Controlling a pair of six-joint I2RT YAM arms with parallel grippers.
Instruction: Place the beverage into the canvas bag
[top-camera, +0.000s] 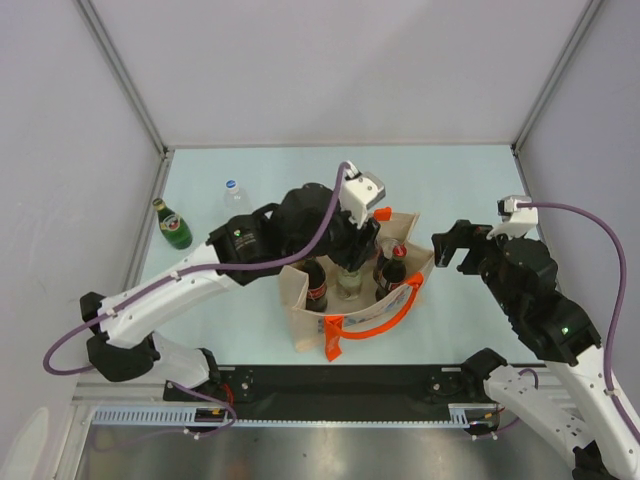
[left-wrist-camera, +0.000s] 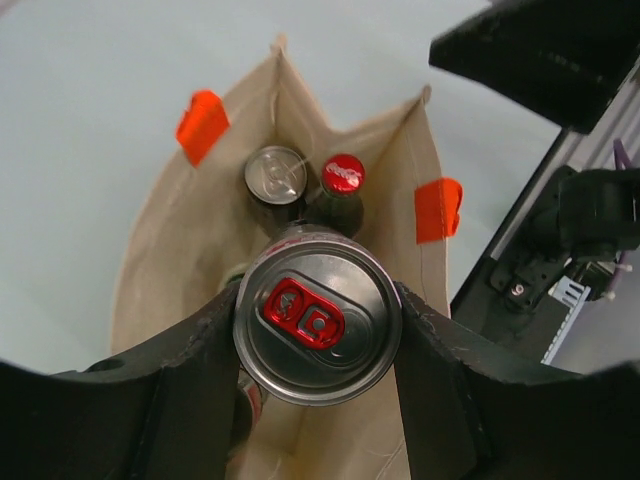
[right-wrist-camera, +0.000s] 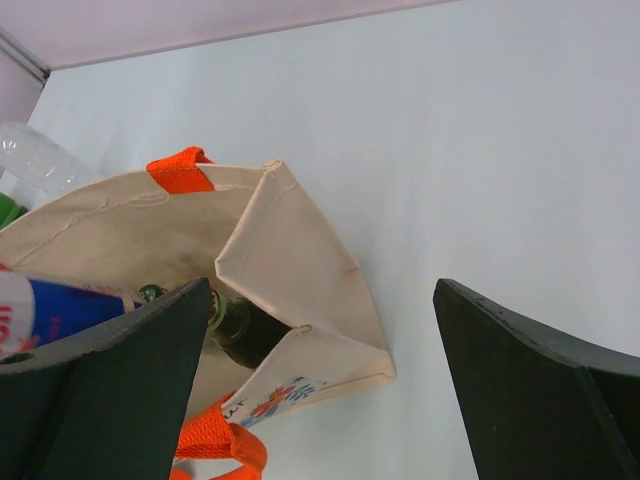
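Fig. My left tool (left-wrist-camera: 318, 345) grips a can (left-wrist-camera: 318, 320) over the open canvas bag (left-wrist-camera: 165, 250), bottles (left-wrist-camera: 343, 175) already inside; release remains. My right tool (right-wrist-camera: 320, 380) stands released, empty.

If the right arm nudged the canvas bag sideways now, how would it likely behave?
Probably soft: the canvas bag has creased, folded-in walls, so a push would likely dent it first. The bottles standing inside likely weigh it down, so it may slide rather than tip.
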